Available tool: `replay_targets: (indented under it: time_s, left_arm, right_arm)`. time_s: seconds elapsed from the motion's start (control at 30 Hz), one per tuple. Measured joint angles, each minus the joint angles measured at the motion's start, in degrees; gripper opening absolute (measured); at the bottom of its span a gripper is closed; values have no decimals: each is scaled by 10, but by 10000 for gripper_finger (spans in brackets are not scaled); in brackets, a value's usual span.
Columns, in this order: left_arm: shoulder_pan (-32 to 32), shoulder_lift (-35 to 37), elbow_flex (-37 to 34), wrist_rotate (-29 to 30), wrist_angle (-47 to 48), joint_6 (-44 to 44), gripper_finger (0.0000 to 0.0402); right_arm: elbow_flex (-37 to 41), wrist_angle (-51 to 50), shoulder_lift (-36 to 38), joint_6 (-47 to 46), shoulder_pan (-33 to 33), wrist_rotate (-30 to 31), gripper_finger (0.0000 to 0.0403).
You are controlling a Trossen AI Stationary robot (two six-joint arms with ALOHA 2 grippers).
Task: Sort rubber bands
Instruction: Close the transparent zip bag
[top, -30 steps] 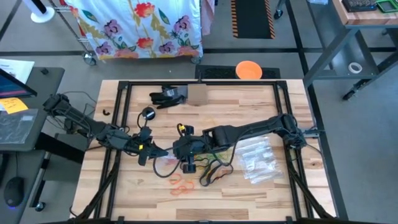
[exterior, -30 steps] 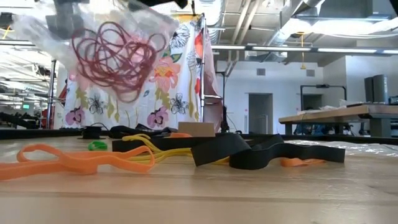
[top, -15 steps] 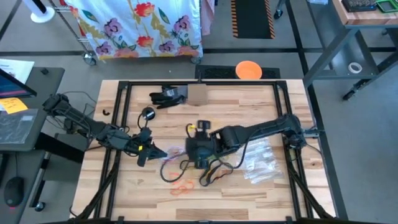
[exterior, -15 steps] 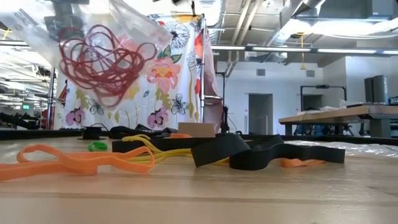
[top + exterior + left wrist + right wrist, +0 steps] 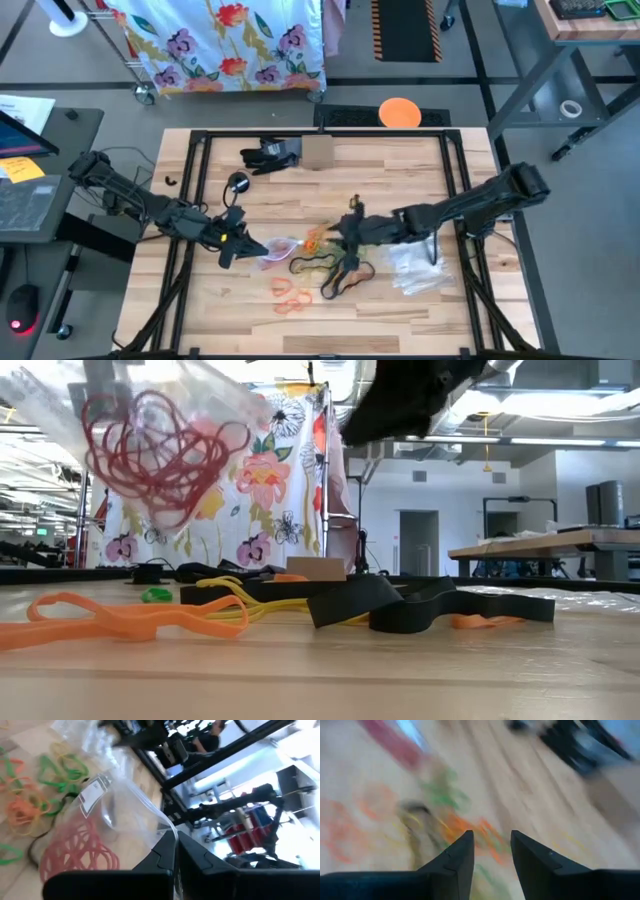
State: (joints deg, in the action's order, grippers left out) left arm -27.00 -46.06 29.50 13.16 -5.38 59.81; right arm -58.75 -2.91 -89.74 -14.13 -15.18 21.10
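A clear zip bag (image 5: 280, 247) with red rubber bands (image 5: 150, 450) inside is held up above the table, and my left gripper (image 5: 247, 243) is shut on it. Loose rubber bands lie on the wood: orange ones (image 5: 290, 294) near the front, yellow, green and dark ones (image 5: 330, 267) in the middle, and more orange ones (image 5: 318, 238). My right gripper (image 5: 349, 228) hovers open above this pile with nothing between its fingers (image 5: 465, 855); its wrist view is blurred. My left gripper pinches the clear bag's edge (image 5: 169, 827) between its two fingers, coming at it nearly level from the table's left. The bag is lifted clear of the table and spreads away from the fingertips toward the right, with the red bands bunched inside it.
A stack of clear plastic bags (image 5: 415, 262) lies at the right. A dark bundle (image 5: 270, 153) and a small cardboard box (image 5: 317, 152) sit at the far edge, and a round black object (image 5: 238, 182) at the left. An orange disc (image 5: 399, 112) lies beyond the table.
My right gripper has drawn away from the held bag toward the table's right edge and sunk a little, with its arm folding back; its fingers stay open. The bag stays held up in my left gripper.
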Motion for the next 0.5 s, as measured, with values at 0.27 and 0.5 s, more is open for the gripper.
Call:
replay_targets:
  time_s: [0.27,0.5]
  left_arm:
    - [0,0,0,-14,-77,8,0]
    - [0,0,0,24,-73,31,0]
  right_arm:
    - [121,366,-47,162,19,-63,127]
    - [94,516,-127,289,18,-26,127]
